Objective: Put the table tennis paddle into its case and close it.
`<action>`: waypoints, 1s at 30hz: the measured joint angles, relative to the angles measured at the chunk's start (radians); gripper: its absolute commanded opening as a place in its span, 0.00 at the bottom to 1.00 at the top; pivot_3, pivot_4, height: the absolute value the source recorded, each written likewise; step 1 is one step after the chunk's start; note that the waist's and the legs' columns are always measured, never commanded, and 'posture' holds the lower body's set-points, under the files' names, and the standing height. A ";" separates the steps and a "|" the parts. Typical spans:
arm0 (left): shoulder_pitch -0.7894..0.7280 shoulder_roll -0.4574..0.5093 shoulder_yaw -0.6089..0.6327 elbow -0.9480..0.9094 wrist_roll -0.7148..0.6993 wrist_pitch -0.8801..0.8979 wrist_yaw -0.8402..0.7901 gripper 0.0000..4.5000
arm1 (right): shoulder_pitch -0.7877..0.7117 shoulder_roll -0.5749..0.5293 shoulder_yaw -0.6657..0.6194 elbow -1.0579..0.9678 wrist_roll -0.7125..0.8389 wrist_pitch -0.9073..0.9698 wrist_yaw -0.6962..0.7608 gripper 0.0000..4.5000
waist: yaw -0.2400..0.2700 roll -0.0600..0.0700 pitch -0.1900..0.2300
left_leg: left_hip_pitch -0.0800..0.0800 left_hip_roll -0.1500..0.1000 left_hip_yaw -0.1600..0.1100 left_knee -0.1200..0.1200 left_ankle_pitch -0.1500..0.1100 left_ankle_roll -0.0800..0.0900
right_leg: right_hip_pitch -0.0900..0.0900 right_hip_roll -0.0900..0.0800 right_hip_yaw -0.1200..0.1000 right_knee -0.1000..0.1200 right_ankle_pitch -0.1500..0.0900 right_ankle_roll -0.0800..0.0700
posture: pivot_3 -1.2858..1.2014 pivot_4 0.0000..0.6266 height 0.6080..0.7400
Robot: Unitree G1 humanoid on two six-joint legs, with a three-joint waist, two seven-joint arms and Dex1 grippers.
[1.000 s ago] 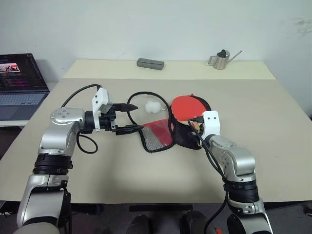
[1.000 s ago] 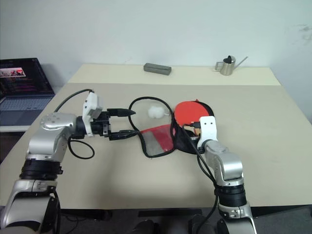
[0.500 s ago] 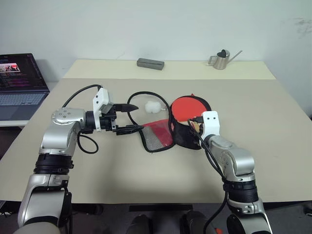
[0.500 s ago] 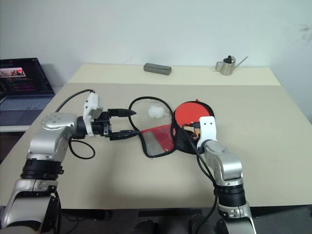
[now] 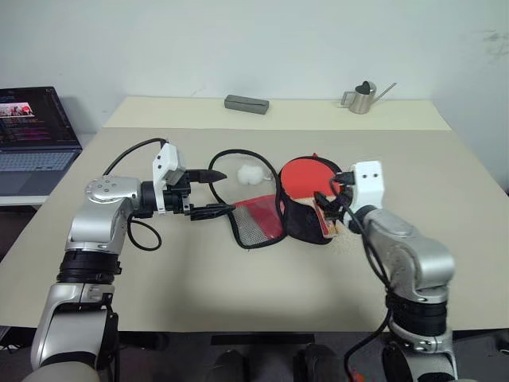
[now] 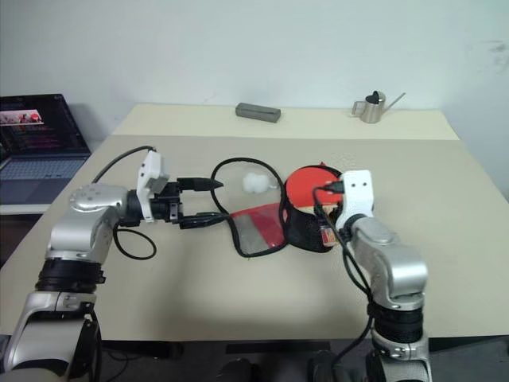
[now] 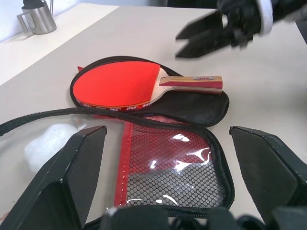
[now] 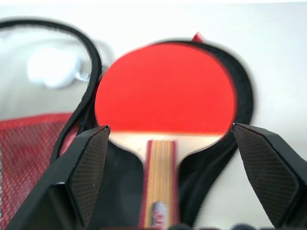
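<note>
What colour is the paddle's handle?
Light wood with red and dark stripes on the handle; the left wrist view shows it best.

The table tennis paddle (image 7: 117, 85) has matt red rubber and a glossy wooden handle; the case (image 7: 172, 163) looks like cloth with shiny mesh.

Red paddle (image 7: 117, 85); red-and-black mesh case (image 7: 172, 163)

I'm seeing the table tennis paddle (image 5: 306, 177) lying in the opened case (image 5: 274, 208) on the table (image 5: 199, 278). My right gripper (image 5: 336, 193) is hovering at the handle end, fingers spread; my left gripper (image 5: 213, 192) is standing open beside the case.
</note>
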 measured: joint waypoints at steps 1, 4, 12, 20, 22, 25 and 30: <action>0.001 0.000 0.000 0.000 0.000 0.000 -0.001 1.00 | 0.006 -0.029 -0.023 -0.024 0.018 0.022 0.023 0.77 | 0.000 0.000 0.000 | 0.000 0.000 0.000 0.000 0.000 0.000 | 0.000 0.000 0.000 0.000 0.000 0.000 | 0.52 0.24 1.00; 0.001 -0.004 -0.002 -0.003 0.000 0.004 -0.011 1.00 | 0.040 -0.144 -0.095 -0.087 0.089 0.094 0.119 0.54 | 0.002 0.000 0.000 | 0.000 0.000 0.000 0.000 0.000 0.000 | 0.000 0.000 0.000 -0.001 0.000 0.000 | 0.52 0.24 1.00; -0.002 -0.036 -0.043 -0.045 -0.019 0.021 -0.046 1.00 | 0.231 -0.481 -0.066 -0.088 0.124 -0.026 0.339 0.01 | 0.000 0.000 0.000 | 0.000 0.000 0.001 0.000 0.000 0.000 | 0.001 0.000 0.000 -0.001 0.000 0.000 | 0.52 0.24 1.00; -0.012 -0.043 -0.101 -0.112 -0.037 0.055 -0.088 1.00 | 0.317 -0.571 0.046 -0.049 0.129 -0.202 0.490 0.04 | -0.001 0.000 0.000 | 0.001 0.000 0.001 0.001 0.000 0.000 | 0.001 0.001 0.001 0.000 0.000 0.001 | 0.52 0.24 1.00; -0.015 -0.043 -0.101 -0.112 -0.037 0.055 -0.089 1.00 | 0.315 -0.571 0.046 -0.044 0.139 -0.209 0.503 0.14 | 0.000 0.000 0.000 | 0.001 0.000 0.001 0.001 0.000 0.000 | 0.002 0.001 0.001 -0.001 0.000 0.001 | 0.52 0.24 1.00; -0.017 -0.042 -0.101 -0.112 -0.037 0.055 -0.094 1.00 | 0.301 -0.571 0.047 -0.014 0.158 -0.215 0.521 0.35 | 0.002 0.000 0.000 | 0.001 0.000 0.000 0.001 0.000 0.000 | 0.002 0.001 0.001 -0.001 0.000 0.001 | 0.52 0.24 1.00; -0.018 -0.042 -0.104 -0.112 -0.037 0.055 -0.101 1.00 | 0.264 -0.572 0.114 0.048 0.117 -0.273 0.521 0.50 | 0.002 0.000 0.000 | 0.001 0.000 0.000 0.001 0.000 0.000 | 0.002 0.001 0.000 -0.001 0.000 0.000 | 0.52 0.24 1.00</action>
